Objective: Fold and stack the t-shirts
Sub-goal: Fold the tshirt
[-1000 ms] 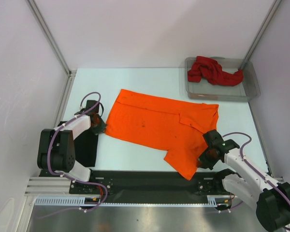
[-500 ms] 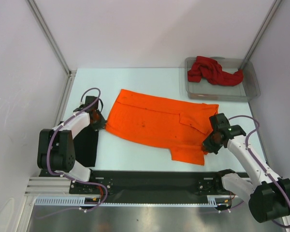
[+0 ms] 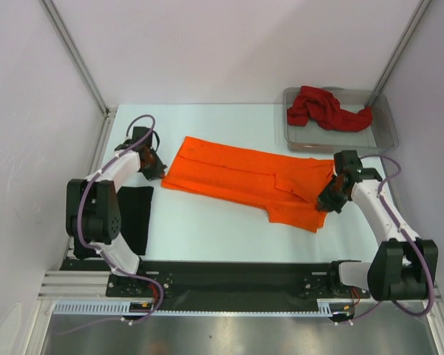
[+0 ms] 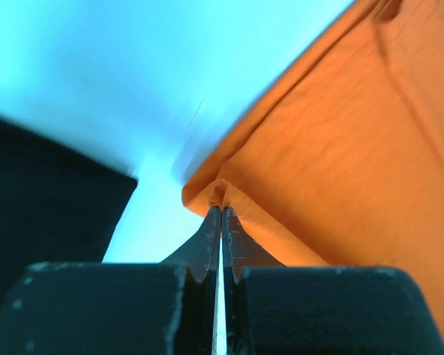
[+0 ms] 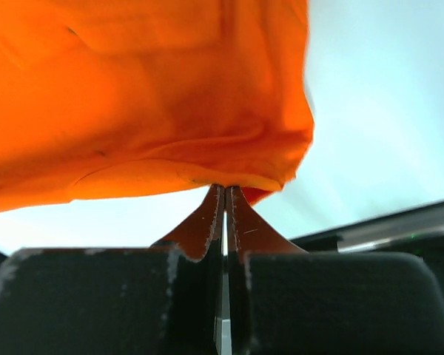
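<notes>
The orange t-shirt [image 3: 237, 180] lies stretched across the middle of the table, its near part folded back over itself. At the shirt's left corner my left gripper [image 3: 160, 171] is shut on the cloth; the left wrist view shows the tips [image 4: 222, 208] pinching a fold of orange fabric [image 4: 340, 163]. My right gripper [image 3: 330, 200] is shut on the shirt's right lower edge, and the right wrist view shows its tips [image 5: 224, 188] clamped on the hem [image 5: 133, 96]. A black t-shirt [image 3: 137, 216] lies folded near the left arm. The dark red t-shirt [image 3: 324, 107] is bunched in the tray.
The clear grey tray [image 3: 385, 137] stands at the back right corner. Metal frame posts [image 3: 74, 52] rise at the back left and back right. A black rail [image 3: 229, 275] runs along the near edge between the arm bases.
Both grippers moved away from the near edge, still shut on the orange shirt. The flap that hung toward the near edge has been drawn back, so the shirt now forms a narrower band.
</notes>
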Controlling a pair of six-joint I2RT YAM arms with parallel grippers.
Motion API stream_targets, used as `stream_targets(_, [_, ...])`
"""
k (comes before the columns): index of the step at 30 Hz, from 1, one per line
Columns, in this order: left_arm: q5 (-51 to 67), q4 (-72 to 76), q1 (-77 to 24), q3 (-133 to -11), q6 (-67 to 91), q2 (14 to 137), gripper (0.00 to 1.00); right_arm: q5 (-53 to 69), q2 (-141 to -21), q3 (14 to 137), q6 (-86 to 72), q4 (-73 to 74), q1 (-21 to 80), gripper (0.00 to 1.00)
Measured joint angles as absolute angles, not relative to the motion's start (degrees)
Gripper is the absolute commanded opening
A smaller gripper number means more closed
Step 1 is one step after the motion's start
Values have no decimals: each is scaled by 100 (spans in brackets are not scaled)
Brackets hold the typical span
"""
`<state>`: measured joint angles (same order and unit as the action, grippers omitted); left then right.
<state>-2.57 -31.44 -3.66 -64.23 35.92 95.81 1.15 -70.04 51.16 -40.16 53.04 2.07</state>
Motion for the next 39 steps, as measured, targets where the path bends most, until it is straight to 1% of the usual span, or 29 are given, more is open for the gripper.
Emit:
stream_targets(9, [-58, -3395, -368, -7642, 3597, 10659, 0, 351, -8206, 6110, -3465, 5026, -58, 0])
stream_targets(15, [154, -3538, -368, -8318, 3597, 11214, 0, 410, -8584, 6394, -3291, 4956, -257, 0])
stream_targets(30, [320, -3824, -368, -9349, 3597, 12147, 0, 556, -9413, 7043, -3135, 4890, -375, 0])
stream_targets(39, [325, -4001, -368, -9721, 3594, 12420, 0, 598, -9732, 7282, -3122, 4888, -401, 0])
